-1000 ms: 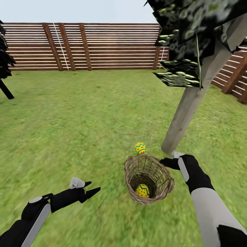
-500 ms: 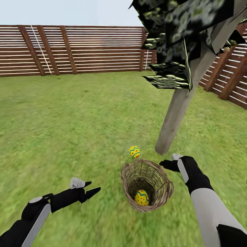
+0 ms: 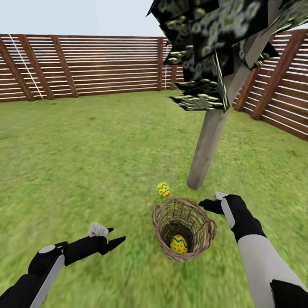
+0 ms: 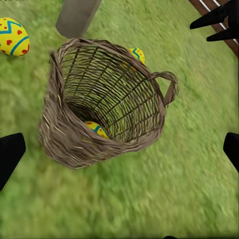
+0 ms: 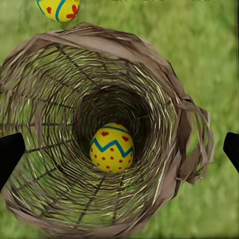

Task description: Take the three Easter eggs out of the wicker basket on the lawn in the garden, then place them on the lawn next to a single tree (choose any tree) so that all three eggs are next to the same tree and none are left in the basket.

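The brown wicker basket (image 3: 170,214) stands upright on the lawn (image 3: 85,162), mouth up. One yellow Easter egg (image 3: 179,244) rests deep inside it (image 5: 112,148). A second egg (image 3: 163,189) lies on the grass just beyond the basket, left of the tree (image 3: 208,141). In the left wrist view a third egg (image 4: 137,54) peeks past the basket's far rim (image 4: 164,77). My right gripper (image 3: 206,204) hovers open just above the basket's right rim. My left gripper (image 3: 112,238) is open, low over the grass left of the basket.
A brown slat fence (image 3: 98,64) rings the garden at the back and right. The tree's dark foliage (image 3: 205,47) hangs over the trunk. Open grass stretches to the left and ahead.
The whole view has swung to the right, so fence, tree and the loose egg sit further left in the picture. Both arms and the basket keep their places in view.
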Available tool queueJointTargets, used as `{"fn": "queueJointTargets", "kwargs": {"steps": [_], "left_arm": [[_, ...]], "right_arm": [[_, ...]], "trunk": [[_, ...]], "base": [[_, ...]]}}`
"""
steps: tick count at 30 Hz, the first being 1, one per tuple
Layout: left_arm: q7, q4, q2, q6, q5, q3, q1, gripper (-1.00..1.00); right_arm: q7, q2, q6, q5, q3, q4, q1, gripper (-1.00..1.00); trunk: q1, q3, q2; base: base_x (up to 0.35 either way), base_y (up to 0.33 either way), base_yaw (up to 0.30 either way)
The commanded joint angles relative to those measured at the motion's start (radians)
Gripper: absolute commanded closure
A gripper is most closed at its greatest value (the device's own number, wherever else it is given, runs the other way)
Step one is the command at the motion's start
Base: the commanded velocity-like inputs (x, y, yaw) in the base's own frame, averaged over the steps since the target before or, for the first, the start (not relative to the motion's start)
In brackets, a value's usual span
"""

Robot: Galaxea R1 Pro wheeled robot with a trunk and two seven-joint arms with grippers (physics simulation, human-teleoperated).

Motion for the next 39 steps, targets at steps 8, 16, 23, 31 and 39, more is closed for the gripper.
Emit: {"fn": "queueJointTargets", "kwargs": {"steps": [8, 16, 23, 31, 39], "left_arm": [[0.002, 0.0, 0.001, 0.007, 0.008, -0.001, 0.0, -1.0], [0.003, 0.0, 0.001, 0.007, 0.008, -0.001, 0.0, -1.0], [0.003, 0.0, 0.001, 0.007, 0.008, -0.001, 0.0, -1.0], [0.011, 0.0, -0.001, 0.007, 0.007, -0.001, 0.0, -1.0], [0.074, 0.0, -0.009, 0.008, 0.009, 0.0, 0.0, -1.0]], "right_arm": [[0.001, 0.001, 0.005, -0.004, -0.002, -0.001, -0.001, -1.0], [0.001, 0.001, 0.005, -0.001, 0.0, -0.001, -0.001, -1.0], [0.002, 0.001, 0.004, -0.003, 0.003, 0.002, -0.001, -1.0], [-0.001, 0.029, -0.015, -0.005, 0.007, 0.067, -0.001, -1.0], [-0.002, 0.045, -0.057, -0.003, 0.006, 0.078, -0.001, -1.0]], "trunk": [[0.0, 0.005, 0.0], [0.0, 0.005, 0.0], [0.0, 0.003, 0.0], [0.0, 0.0, 0.0], [0.0, 0.0, 0.0]], "base": [[0.162, 0.184, -0.187], [0.013, 0.013, -0.012], [0.0, 0.0, 0.0], [0.0, 0.0, 0.0], [0.0, 0.0, 0.0]]}}
